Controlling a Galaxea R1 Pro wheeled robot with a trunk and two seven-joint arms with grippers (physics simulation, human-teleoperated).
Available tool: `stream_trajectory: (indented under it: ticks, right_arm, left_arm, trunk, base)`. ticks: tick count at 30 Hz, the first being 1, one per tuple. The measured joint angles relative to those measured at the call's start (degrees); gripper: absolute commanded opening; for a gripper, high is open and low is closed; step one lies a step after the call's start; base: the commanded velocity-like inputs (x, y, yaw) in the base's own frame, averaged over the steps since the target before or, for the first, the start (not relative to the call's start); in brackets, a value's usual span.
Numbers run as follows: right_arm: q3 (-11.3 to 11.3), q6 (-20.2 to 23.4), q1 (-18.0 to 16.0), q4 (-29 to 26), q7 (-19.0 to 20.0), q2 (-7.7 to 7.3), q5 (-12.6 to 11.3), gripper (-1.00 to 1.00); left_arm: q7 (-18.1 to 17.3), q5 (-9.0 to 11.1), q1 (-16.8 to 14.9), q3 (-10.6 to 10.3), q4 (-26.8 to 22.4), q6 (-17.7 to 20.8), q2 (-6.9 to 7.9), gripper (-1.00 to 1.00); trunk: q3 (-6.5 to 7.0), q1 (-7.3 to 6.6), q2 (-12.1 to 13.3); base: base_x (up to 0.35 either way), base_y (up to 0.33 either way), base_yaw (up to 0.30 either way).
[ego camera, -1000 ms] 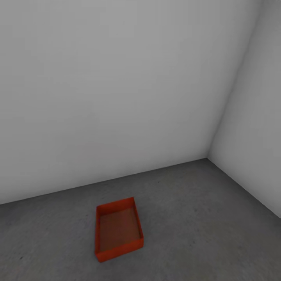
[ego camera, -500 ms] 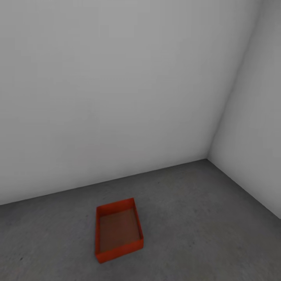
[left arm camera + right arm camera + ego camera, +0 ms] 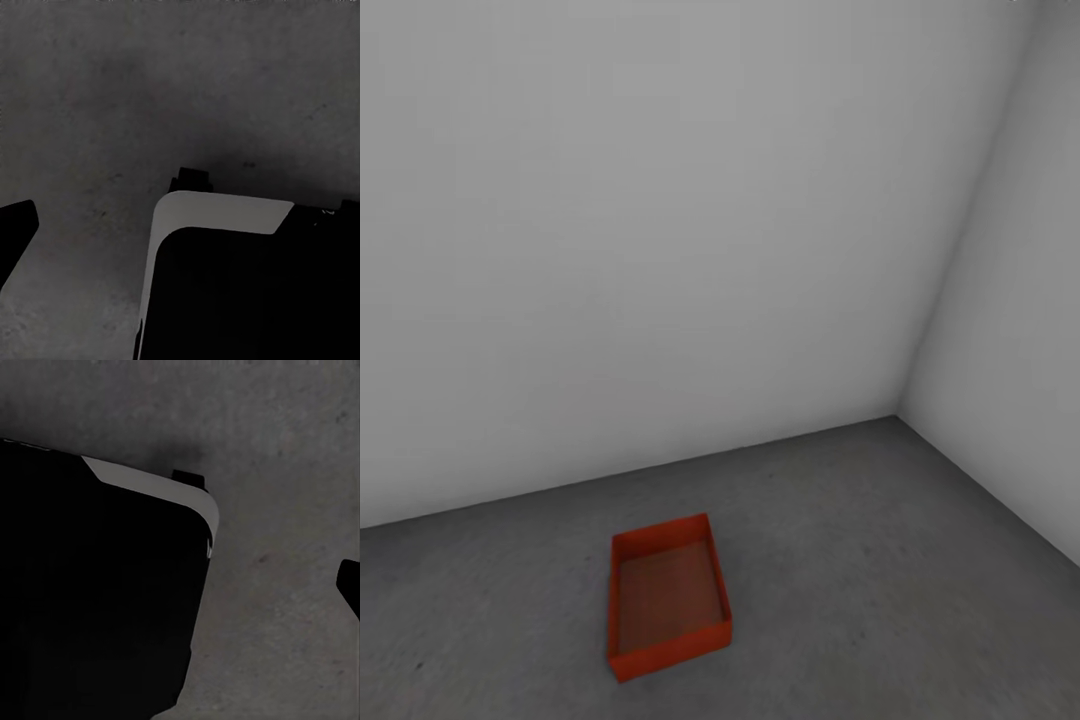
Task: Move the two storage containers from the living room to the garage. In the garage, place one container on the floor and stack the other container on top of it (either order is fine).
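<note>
One orange-red storage container (image 3: pixel 668 597) sits open side up on the dark grey concrete floor (image 3: pixel 860 560) of the garage, a little way out from the white back wall. It holds nothing. In the left wrist view my left gripper (image 3: pixel 181 219) hangs over the floor, with one dark fingertip (image 3: pixel 15 232) at the picture's edge and nothing between the fingers. My right gripper (image 3: pixel 180 547) is likewise spread over bare floor, one fingertip (image 3: pixel 349 585) showing at the edge.
Two plain white walls meet in a corner (image 3: pixel 900 415) to the right of the container. My own black and white base (image 3: pixel 225 285) lies under both wrist cameras, also seen as the base (image 3: pixel 97 585) in the right wrist view.
The whole head picture has slid slightly down and right, so the camera moved. The container has stayed where it was on the floor.
</note>
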Motion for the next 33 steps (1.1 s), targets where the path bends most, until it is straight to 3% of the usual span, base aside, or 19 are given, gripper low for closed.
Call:
stream_trajectory:
  ticks: [20, 33]
  right_arm:
    - [-0.06, -0.08, 0.0, 0.0, 0.19, -0.21, -0.01, 1.0]
    - [-0.53, -0.2, 0.01, 0.0, 0.1, -0.37, -0.5, 1.0]
  left_arm:
    - [0.01, -0.03, 0.0, -0.01, 0.01, -0.01, -0.02, 1.0]
    - [-0.01, -0.03, -0.02, -0.01, 0.03, 0.0, -0.03, 1.0]
  trunk:
    - [1.67, 0.0, 0.0]
    - [2.29, 0.0, 0.0]
  base:
    - [0.0, 0.0, 0.054]
    - [0.0, 0.0, -0.233]
